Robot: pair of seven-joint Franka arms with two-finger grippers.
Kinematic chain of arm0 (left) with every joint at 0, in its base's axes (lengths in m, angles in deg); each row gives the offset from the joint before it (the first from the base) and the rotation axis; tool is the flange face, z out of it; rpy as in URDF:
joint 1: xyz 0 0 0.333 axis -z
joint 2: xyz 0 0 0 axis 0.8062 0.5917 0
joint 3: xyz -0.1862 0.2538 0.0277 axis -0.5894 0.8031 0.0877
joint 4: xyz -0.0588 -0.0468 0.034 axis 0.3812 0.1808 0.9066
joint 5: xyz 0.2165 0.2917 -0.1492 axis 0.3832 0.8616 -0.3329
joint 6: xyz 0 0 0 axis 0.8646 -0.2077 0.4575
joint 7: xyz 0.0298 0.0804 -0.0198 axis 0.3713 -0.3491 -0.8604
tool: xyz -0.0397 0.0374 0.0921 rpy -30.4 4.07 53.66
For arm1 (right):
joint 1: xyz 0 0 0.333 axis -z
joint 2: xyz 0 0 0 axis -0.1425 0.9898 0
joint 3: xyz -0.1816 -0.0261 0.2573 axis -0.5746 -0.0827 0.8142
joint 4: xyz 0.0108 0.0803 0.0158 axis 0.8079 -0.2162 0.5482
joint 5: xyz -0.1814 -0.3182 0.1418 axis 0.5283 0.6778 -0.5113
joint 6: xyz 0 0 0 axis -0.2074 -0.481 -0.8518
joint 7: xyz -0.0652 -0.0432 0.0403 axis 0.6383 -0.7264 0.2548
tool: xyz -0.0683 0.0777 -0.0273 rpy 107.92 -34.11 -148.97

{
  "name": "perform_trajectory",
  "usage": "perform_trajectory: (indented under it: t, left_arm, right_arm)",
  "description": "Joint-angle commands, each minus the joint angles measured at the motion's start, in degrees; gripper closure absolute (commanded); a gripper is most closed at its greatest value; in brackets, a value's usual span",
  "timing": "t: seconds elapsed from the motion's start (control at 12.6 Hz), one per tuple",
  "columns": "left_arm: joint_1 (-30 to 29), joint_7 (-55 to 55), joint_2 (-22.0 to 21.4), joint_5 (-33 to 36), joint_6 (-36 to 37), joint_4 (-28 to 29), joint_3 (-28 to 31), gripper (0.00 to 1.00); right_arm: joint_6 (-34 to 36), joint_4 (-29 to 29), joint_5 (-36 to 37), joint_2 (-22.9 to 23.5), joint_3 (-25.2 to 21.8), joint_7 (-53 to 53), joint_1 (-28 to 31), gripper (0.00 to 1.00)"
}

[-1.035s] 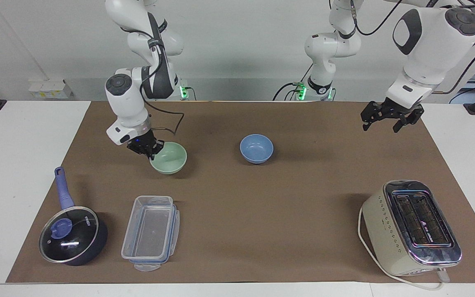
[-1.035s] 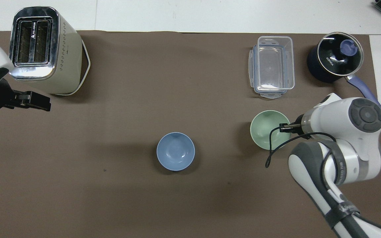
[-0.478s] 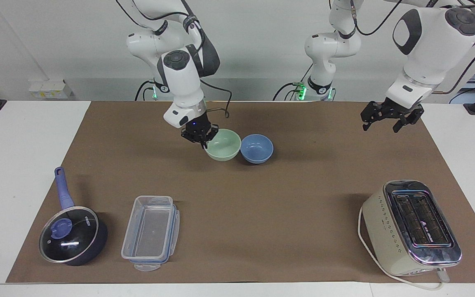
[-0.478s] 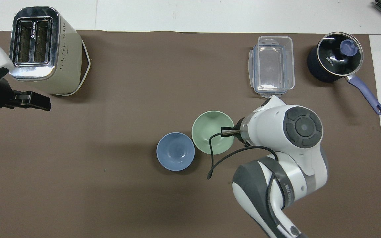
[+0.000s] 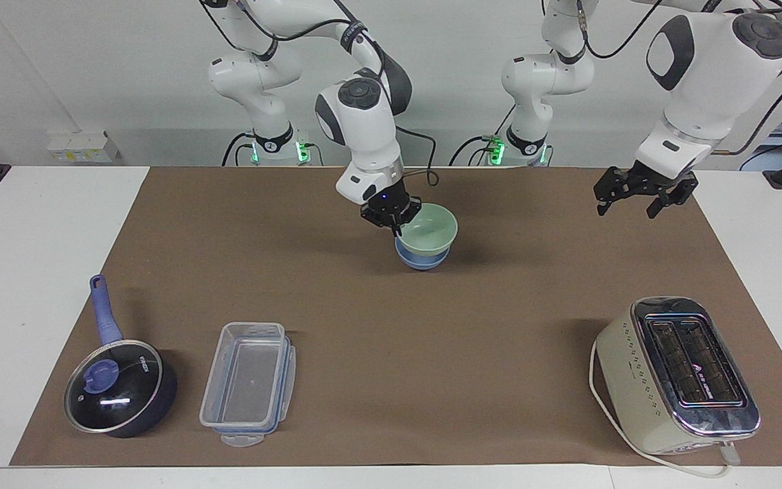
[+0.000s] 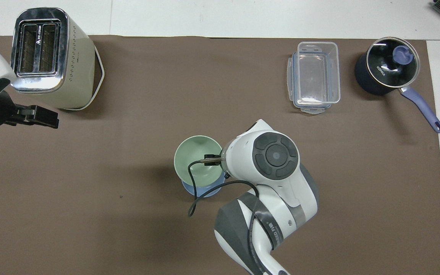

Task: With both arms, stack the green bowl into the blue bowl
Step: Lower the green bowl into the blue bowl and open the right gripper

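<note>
My right gripper is shut on the rim of the pale green bowl and holds it over the blue bowl, which stands at the middle of the brown mat. The green bowl hides most of the blue bowl; I cannot tell if they touch. In the overhead view the green bowl covers the blue bowl except for a crescent, and the right arm hides most of its gripper. My left gripper waits open in the air over the mat's edge at the left arm's end.
A cream toaster stands far from the robots at the left arm's end. A clear plastic container and a dark blue lidded saucepan stand far from the robots at the right arm's end.
My right gripper has carried the green bowl from the right arm's end of the mat to over the blue bowl, lifting it. The left arm has not moved.
</note>
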Motion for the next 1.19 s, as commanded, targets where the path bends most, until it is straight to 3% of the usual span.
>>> perform_trajectory:
  t: [0.0,0.8,1.11]
  left_arm:
    - [-0.2,0.6,-1.0,1.2,0.6,0.9,-0.2,0.00]
    - [-0.2,0.7,-1.0,1.2,0.6,0.9,-0.2,0.00]
    - [-0.2,0.6,-1.0,1.2,0.6,0.9,-0.2,0.00]
  right_arm:
    - [-1.3,-1.2,-0.3,1.7,-0.2,-0.2,-0.1,1.00]
    - [-1.3,-5.4,-0.9,0.8,-0.2,-0.3,-0.7,0.98]
    - [-0.6,-4.1,-1.2,0.8,-0.2,-0.4,-0.5,0.28]
